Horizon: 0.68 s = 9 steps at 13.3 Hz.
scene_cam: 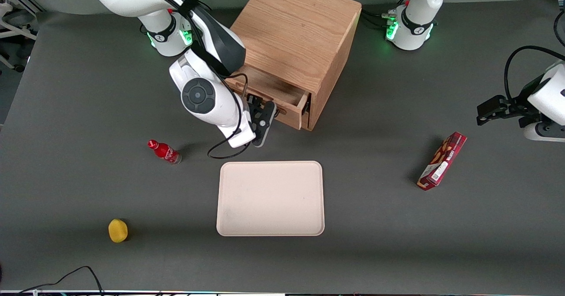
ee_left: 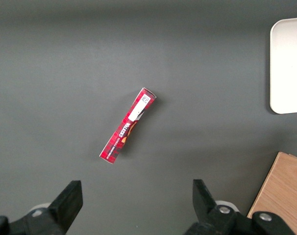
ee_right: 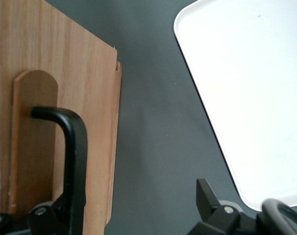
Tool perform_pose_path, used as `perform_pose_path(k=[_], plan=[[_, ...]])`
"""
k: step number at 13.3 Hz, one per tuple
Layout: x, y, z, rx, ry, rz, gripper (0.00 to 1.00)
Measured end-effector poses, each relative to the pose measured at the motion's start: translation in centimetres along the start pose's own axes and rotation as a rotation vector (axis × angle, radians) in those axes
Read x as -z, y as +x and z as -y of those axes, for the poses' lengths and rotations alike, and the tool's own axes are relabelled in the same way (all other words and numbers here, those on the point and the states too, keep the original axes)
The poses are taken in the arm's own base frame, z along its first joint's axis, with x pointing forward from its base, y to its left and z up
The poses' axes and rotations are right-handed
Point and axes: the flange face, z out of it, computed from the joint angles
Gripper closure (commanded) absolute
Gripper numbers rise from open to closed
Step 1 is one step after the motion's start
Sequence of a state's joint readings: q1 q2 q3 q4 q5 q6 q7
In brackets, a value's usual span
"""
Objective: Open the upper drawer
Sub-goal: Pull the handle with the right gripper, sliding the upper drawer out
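So your gripper (scene_cam: pixel 263 120) is sitting right in front of the upper drawer (scene_cam: pixel 276 93), at the drawer front's face, and that makes sense for a pull job: you want the fingers around the bar so the arm can drag the box straight out along its slides. In the right wrist view the fingers look spread, one (ee_right: pixel 55 218) tucked against the black bar handle (ee_right: pixel 70 147) and the other (ee_right: pixel 212 205) well off over the bare table, so it isn't pinching anything. My read is it's hooked on the bar or just letting go of it, can't say which.

The drawer itself is already part way out of the oak cabinet (scene_cam: pixel 295 35). From the front you can see down into a shallow, light wood box with nothing showing inside where the arm isn't covering it. The handle sits on a rounded wooden backing strip (ee_right: pixel 33 147) on the front panel. The bottom drawer isn't visible from here.

Other stuff is parked clear of the pull path: the beige tray (scene_cam: pixel 270 198) lies nearer the front camera than the cabinet, the red bottle (scene_cam: pixel 164 151) and yellow object (scene_cam: pixel 118 230) toward the working arm's end, the red snack box (scene_cam: pixel 442 161) toward the parked arm's end.
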<state>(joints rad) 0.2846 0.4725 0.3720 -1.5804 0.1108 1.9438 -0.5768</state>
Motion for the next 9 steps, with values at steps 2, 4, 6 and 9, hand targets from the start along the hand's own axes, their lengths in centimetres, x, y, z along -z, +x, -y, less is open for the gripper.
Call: perform_pose_path(k=[2, 4, 6, 9], plan=[[0.3, -0.2, -0.7, -0.001, -0.003, -0.008, 0.0], [0.8, -0.5, -1.4, 0.0, -0.007, -0.016, 0.0], [1.4, -0.7, -2.0, 0.003, -0.012, -0.026, 0.0], [1.7, -0.8, -2.7, 0.001, -0.017, -0.033, 0.0]])
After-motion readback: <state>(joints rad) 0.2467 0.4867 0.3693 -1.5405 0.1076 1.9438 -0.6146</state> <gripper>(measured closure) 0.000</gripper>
